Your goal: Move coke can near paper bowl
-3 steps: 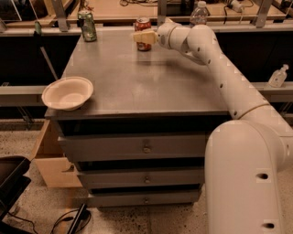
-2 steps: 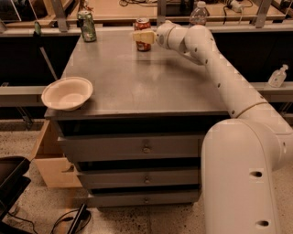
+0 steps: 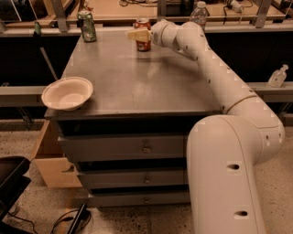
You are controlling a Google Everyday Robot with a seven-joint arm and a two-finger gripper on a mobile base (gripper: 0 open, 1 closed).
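Gripper (image 3: 138, 35) was at the coke can (image 3: 143, 44), well apart from the paper bowl (image 3: 67, 93) (hold on can: cannot tell). The move was not yet done.

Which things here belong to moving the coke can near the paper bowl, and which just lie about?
Job: coke can, paper bowl, gripper at the can, far side of the table.
Lying about: green can, water bottle, pump bottle.
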